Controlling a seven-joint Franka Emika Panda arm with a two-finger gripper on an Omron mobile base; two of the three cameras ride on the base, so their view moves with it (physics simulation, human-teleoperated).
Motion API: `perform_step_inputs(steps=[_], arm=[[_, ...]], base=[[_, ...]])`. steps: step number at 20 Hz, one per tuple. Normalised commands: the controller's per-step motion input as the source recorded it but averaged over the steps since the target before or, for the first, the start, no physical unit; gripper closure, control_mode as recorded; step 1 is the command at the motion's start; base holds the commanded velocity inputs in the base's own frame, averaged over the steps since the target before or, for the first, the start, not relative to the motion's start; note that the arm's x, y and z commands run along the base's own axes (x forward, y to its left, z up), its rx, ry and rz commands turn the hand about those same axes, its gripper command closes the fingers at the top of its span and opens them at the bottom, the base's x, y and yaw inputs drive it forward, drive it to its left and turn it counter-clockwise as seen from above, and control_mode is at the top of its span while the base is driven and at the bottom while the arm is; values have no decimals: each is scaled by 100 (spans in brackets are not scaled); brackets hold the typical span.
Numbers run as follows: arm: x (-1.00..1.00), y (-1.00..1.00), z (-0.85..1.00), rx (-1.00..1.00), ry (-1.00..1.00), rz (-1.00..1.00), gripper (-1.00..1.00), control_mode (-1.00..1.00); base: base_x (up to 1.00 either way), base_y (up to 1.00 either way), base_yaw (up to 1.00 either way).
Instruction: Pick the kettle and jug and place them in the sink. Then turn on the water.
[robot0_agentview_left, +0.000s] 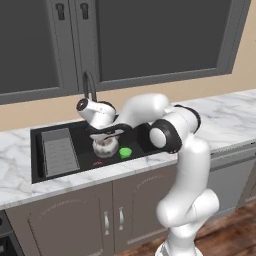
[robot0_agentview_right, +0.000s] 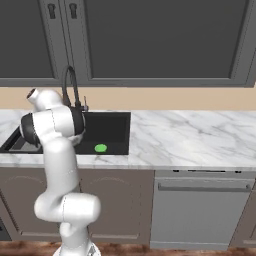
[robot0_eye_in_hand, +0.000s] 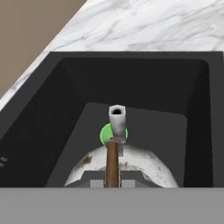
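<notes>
The white Franka arm rises from its base in front of the lower cabinets, bends at a dark elbow joint above the front edge of the marble bench (robot0_agentview_left: 20, 180), then reaches left and down into the black sink (robot0_agentview_left: 37, 150). Its wrist lies nearly level over the basin, and the claw (robot0_agentview_left: 106, 134) points down at the silver kettle (robot0_agentview_left: 105, 146).

In the hand view the claw (robot0_eye_in_hand: 112, 178) is pinched narrow on the kettle's (robot0_eye_in_hand: 144, 164) thin brown arched handle (robot0_eye_in_hand: 112, 164), with grey finger pads (robot0_eye_in_hand: 131, 177) pressing from either side. The handle runs straight away from the camera along the kettle's long axis, ending at the short grey spout (robot0_eye_in_hand: 117, 120), whose open mouth tips upward and points toward the far wall of the sink (robot0_eye_in_hand: 131, 70).

The kettle is low in the basin, right of the grey ribbed tray (robot0_agentview_left: 59, 152) at the left end; whether it rests on the floor or hangs clear cannot be told. A small bright green cup (robot0_agentview_left: 125, 152) stands just beside it toward the front right part of the basin, and in the hand view the cup (robot0_eye_in_hand: 104, 133) shows directly behind the spout.

The dark curved faucet (robot0_agentview_left: 90, 85) rises at the sink's back edge, behind the wrist. From the right base view the arm covers the left part of the sink (robot0_agentview_right: 112, 132), with the green cup (robot0_agentview_right: 100, 148) near its front edge.
</notes>
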Motion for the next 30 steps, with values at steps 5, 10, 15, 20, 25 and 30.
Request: perform_step_inputs(steps=[5,10,15,20,25,30], arm=[[10,1,-41,0,0,-1,100,-100],[0,4,-33,0,0,-2,100,-100],[0,7,-33,0,0,-1,100,-100],[9,9,-31,0,0,-1,100,-100],[11,18,-33,0,0,-1,100,-100],[6,15,-38,0,0,0,100,-100]], base=[[0,0,0],[0,0,0],[0,0,0],[0,0,0],[0,0,0],[0,0,0]])
